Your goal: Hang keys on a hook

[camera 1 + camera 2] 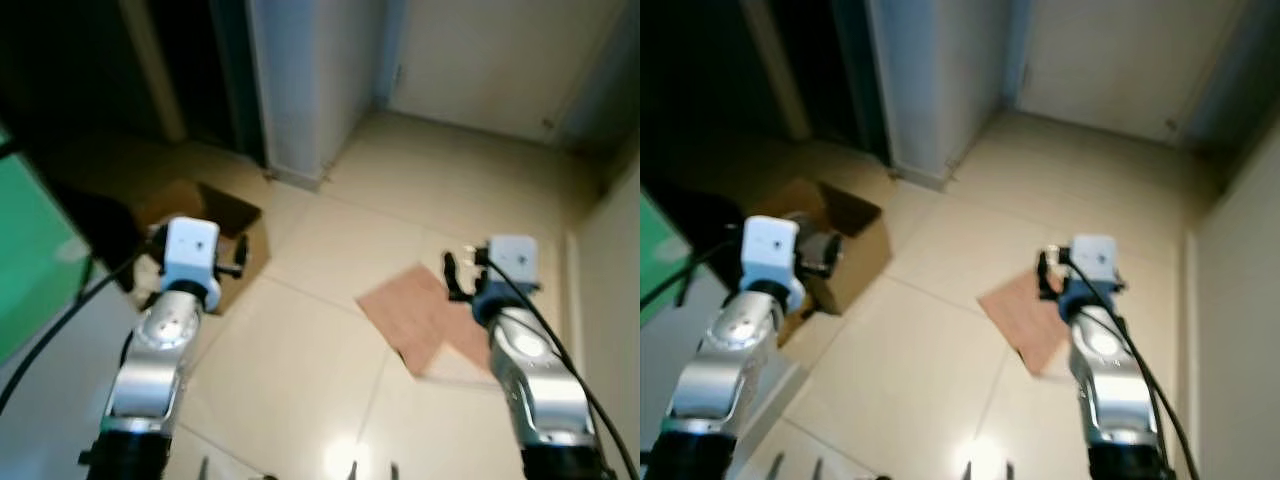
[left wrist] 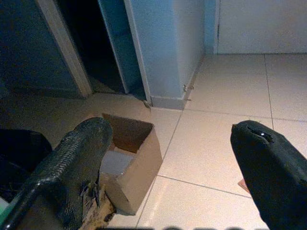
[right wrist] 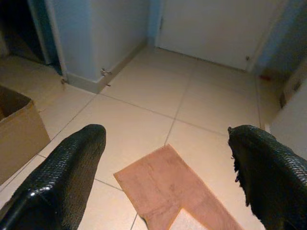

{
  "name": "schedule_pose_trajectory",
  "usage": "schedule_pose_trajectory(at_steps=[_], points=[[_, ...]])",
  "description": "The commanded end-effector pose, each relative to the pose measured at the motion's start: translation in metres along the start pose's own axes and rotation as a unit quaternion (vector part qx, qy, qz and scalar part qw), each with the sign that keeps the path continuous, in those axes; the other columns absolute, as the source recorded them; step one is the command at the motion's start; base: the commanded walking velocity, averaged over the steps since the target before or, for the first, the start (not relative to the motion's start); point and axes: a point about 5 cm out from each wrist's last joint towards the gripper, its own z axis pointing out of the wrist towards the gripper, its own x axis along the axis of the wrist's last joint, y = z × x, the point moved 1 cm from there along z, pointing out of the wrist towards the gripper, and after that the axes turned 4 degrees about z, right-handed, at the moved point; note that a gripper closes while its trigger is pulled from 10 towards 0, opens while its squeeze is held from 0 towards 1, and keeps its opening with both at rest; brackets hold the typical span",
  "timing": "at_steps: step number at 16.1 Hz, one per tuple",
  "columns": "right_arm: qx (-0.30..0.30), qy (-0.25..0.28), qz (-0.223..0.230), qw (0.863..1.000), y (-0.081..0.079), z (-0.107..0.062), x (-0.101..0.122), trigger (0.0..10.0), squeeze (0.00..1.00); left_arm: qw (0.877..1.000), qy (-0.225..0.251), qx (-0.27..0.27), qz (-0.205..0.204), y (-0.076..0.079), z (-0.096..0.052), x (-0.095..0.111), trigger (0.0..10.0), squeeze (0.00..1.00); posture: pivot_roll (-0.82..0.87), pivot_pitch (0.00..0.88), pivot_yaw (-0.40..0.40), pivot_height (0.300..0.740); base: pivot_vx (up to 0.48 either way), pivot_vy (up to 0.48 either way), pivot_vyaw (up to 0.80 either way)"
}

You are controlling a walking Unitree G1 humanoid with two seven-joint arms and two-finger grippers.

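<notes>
Left gripper [image 2: 172, 177]: raised before the robot at the end of a silver arm, its two black fingers [image 2: 72, 167] spread wide apart with nothing between them, over pale floor tiles.
Right gripper [image 3: 168, 177]: raised level with the left one on the other silver arm, fingers [image 3: 62, 177] likewise parted wide and holding nothing, above the mat.
Mat [image 3: 168, 191]: a thin salmon-pink rectangle lying askew on the floor, one corner folded back, just ahead of the right gripper.
Cardboard box [image 2: 132, 160]: brown, open at the top, flaps up, standing on the tiles just ahead of the left gripper and well apart from the mat.
Floor [image 1: 330, 250]: glossy cream tiles with dark grout lines; a bright glare spot sits near the robot's feet.
Wall corner [image 1: 310, 90]: a pale blue-grey projecting corner with a skirting board, beyond the box, between a dark doorway [image 2: 91, 43] on the left and a closed white door [image 3: 211, 28] at the far end.
Green surface [image 1: 30, 260]: a bright green panel at the far left edge, blurred, nature unclear.
Keys and hook: cannot be made out anywhere in these blurred views.
</notes>
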Motion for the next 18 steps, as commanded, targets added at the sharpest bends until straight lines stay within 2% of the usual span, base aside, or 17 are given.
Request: schedule_pose_trajectory(at_steps=[1, 7, 10, 16, 18], points=[[0.015, 0.015, 0.001, 1.0, -0.009, 0.001, 0.007, 10.0, 1.0, 1.0, -0.011, 0.007, 0.02, -0.008, -0.001, -0.003, 10.0, 0.9, -0.07, 0.0, -0.014, 0.74, 0.0, 0.0, 0.8], [0.007, 0.008, 0.012, 1.0, -0.008, -0.001, 0.001, 10.0, 1.0, 1.0, -0.014, -0.002, 0.011, -0.006, 0.002, -0.006, 10.0, 0.89, -0.09, 0.0, 0.013, 0.74, 0.0, 0.0, 0.8], [0.007, 0.01, 0.009, 1.0, -0.009, -0.003, 0.001, 10.0, 1.0, 1.0, -0.008, -0.003, -0.011, -0.007, 0.003, -0.004, 10.0, 0.89, -0.1, 0.0, 0.013, 0.74, 0.0, 0.0, 0.8], [0.011, 0.001, 0.022, 1.0, -0.013, 0.0, -0.004, 10.0, 1.0, 1.0, -0.001, -0.005, 0.0, -0.01, -0.002, -0.003, 10.0, 0.89, -0.07, 0.0, 0.004, 0.74, 0.0, 0.0, 0.8], [-0.004, 0.008, 0.028, 1.0, -0.012, -0.001, -0.003, 10.0, 1.0, 1.0, 0.004, -0.015, 0.001, -0.007, -0.002, 0.0, 10.0, 0.89, -0.07, 0.0, 0.014, 0.74, 0.0, 0.0, 0.0]])
